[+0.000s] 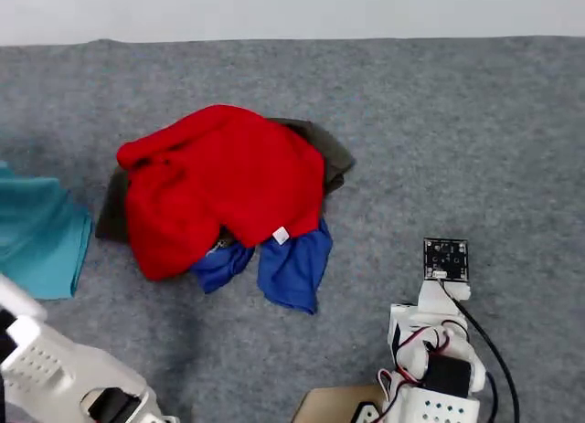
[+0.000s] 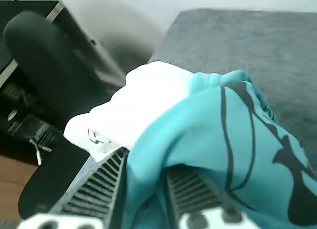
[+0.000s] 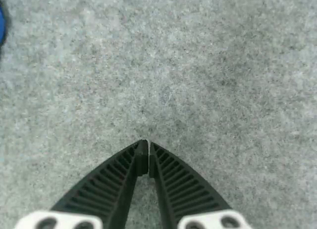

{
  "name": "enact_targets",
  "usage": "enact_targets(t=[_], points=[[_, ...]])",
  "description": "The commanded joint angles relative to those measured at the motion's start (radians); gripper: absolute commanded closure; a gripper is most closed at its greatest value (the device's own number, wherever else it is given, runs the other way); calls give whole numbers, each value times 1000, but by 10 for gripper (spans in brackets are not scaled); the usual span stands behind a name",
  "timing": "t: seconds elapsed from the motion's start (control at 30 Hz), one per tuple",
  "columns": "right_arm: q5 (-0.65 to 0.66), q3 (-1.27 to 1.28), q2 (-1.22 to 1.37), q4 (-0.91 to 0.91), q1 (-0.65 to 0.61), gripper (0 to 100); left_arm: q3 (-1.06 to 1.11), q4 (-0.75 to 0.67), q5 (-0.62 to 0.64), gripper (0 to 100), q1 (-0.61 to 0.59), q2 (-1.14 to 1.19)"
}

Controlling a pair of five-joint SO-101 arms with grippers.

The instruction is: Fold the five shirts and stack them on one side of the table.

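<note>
A red shirt lies crumpled on top of a pile in the middle of the grey table. A dark olive shirt and a blue shirt stick out from under it. At the table's left edge lies a teal shirt. In the left wrist view my left gripper is shut on the teal shirt, which has a black print, and a white shirt sits just beyond it. My right gripper is shut, holding nothing, over bare felt near the table's front right.
The left arm is at the front left corner and the right arm at the front right. A tan board lies by the right arm's base. Dark furniture stands beyond the table's left edge. A blue sliver of shirt shows.
</note>
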Motion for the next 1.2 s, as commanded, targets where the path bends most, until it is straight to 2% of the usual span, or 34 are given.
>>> enact_targets(t=[0.0, 0.27, 0.43, 0.57, 0.77, 0.9, 1.17], points=[[6, 31, -8, -15, -2, 990, -1, -44, 6, 982, -31, -74], [6, 31, -8, -15, -2, 990, 31, -29, -55, 672, -52, -74], [6, 31, -8, -15, -2, 990, 21, -9, -107, 655, -51, -84], [6, 31, -8, -15, -2, 990, -2, 0, -104, 655, -3, -84], [6, 31, -8, -15, -2, 990, -47, 235, -94, 655, 218, -84], [6, 31, -8, -15, -2, 990, -48, 359, 2, 655, 399, -84], [6, 31, -8, -15, -2, 990, 101, 397, 8, 654, 736, -84]])
